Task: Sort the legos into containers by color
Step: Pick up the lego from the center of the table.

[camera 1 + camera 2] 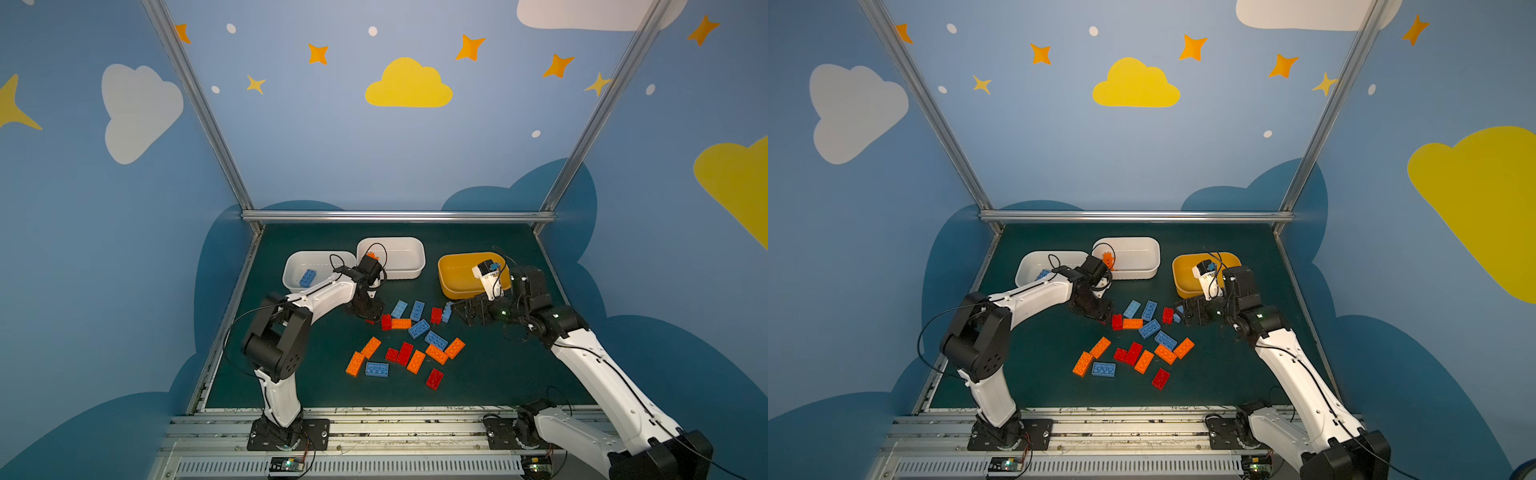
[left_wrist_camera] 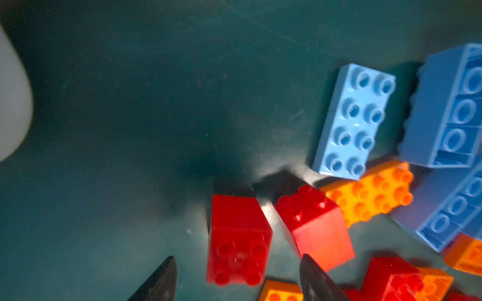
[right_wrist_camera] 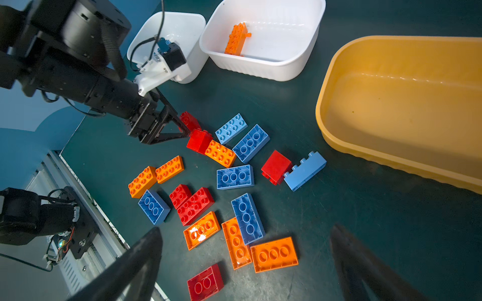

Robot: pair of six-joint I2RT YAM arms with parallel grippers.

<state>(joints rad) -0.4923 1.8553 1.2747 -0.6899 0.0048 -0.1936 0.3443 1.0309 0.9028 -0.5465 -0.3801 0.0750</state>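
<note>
Quickly: left gripper (image 2: 238,260) sits low over the mat (image 1: 498,374), jaws apart, straddling a small red brick (image 2: 238,234). A gap shows on each side of it, so nothing is gripped. Only the two fingertips (image 2: 163,278) make it into the left wrist view, which is blurred, and the frame edge cuts off the bricks around them. In both top views the arm's own wrist covers this gripper.

Then right gripper (image 3: 246,230): wide open, nothing held, hanging above the loose legos (image 1: 411,340). Its fingers are dark and out of focus.

Those loose legos lie on the mat between the arms, with blue, orange and red mixed and several upside down. One light-blue brick (image 3: 305,170) on its side touches a second red brick (image 3: 276,166); in the top right view the right gripper half hides it.

Tubs:
- The left white tub (image 1: 291,266) holds a blue brick (image 1: 307,277), and the left arm blocks its inside in the right wrist view.
- The middle white tub (image 3: 287,65) holds the long orange piece (image 3: 236,39), barely visible from the top.
- The yellow tub (image 3: 391,104) is cut off by the frame, and from the top the right wrist camera partly covers it.
</note>
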